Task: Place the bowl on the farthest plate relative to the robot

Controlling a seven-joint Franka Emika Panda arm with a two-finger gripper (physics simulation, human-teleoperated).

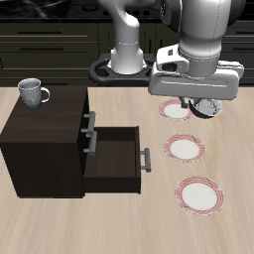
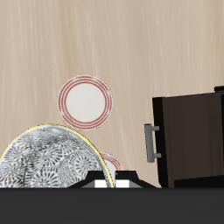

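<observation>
The bowl (image 1: pixel 207 105) is seen lifted off the table, gripped by its rim under the gripper (image 1: pixel 201 99), which is closed on that rim as far as the bowl wall allows. In the exterior view much of the bowl is visible below the white hand of the robot (image 1: pixel 198 45); it hangs tilted rather than level, its speckled inside turned partly sideways. Being round, the bowl shows no long axis. In the wrist view the bowl (image 2: pixel 48 159) is seen with its patterned hollow facing the camera and one fingertip (image 2: pixel 102 184) set at its rim.

The places are given relative to the cabinet (image 1: pixel 45 149), a dark one with its lower drawer (image 1: pixel 119 159) pulled open. The bowl is held above the table beside the cabinet, on the side toward which the drawer opens, over or just next to the plate nearest the robot's base (image 1: pixel 175 111). A middle plate (image 1: pixel 185 149) lies just beyond the open drawer's handle, and the plate (image 1: pixel 200 194) nearest the table's front edge lies past the cabinet's front corner. A grey mug (image 1: pixel 33 91) stands on the cabinet's top.

In the wrist view a plate (image 2: pixel 86 103) is seen whole on the wood table (image 2: pixel 52 44), well clear of the cabinet.
</observation>
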